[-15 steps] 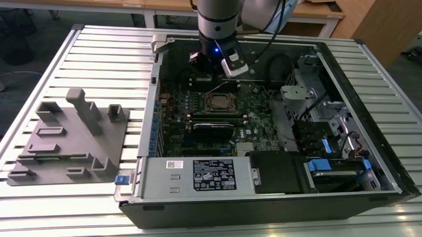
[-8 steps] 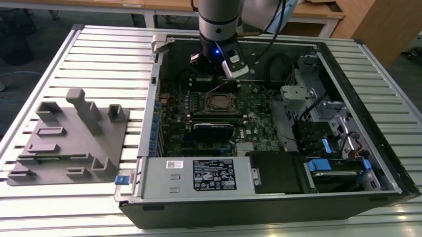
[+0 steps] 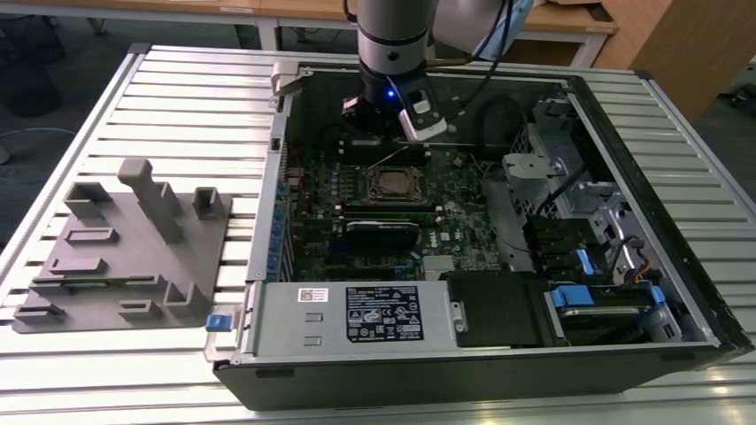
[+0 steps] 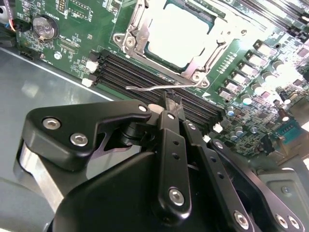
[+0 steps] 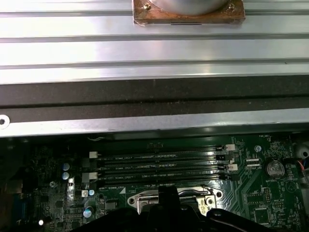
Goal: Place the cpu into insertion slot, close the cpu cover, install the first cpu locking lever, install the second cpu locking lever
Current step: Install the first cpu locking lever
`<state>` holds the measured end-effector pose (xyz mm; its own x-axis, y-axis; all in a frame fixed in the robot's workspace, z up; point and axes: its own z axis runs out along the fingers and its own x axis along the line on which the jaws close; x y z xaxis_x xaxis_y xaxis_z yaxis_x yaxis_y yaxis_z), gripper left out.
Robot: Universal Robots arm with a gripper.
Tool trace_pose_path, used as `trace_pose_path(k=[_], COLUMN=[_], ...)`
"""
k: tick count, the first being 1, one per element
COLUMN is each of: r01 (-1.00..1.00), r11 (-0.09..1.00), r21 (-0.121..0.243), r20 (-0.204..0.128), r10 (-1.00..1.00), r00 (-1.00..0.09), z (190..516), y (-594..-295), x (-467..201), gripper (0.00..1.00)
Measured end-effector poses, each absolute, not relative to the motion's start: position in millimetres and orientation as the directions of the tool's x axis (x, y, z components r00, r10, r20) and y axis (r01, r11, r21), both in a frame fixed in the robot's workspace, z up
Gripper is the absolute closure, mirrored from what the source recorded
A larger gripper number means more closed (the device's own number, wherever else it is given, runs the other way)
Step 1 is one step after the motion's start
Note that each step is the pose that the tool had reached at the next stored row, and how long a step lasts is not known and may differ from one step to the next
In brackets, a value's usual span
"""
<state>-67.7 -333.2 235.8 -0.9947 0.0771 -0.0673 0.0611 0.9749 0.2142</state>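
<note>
The cpu [image 4: 176, 34] sits in insertion slot [image 4: 126, 42], cpu cover [image 4: 205, 53] down; gripper [image 4: 171, 98], pinched shut and empty, hangs just beside raised locking lever [image 4: 145, 88], so first-lever step likely in hand, wanting a push down under its catch.

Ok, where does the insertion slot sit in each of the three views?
Exterior view: the insertion slot is mid circuit board, just this side of the gripper.
Second wrist view: it lies past the memory slots, seen from the gripper.
First wrist view: its rim peeks out beside the gripper, short of the memory slots.
Shared landmark: the memory slots, in both wrist views; the gripper in all three.
</note>
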Motion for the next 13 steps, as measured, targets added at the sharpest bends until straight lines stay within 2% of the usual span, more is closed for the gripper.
trace_pose_path(k=[13], r01=[0.061], r11=[0.975], r21=[0.214], r20=[-0.067], r10=[0.077], r00=[-0.995], z=[233.1], y=[-333.3], x=[-66.1], gripper=[0.89])
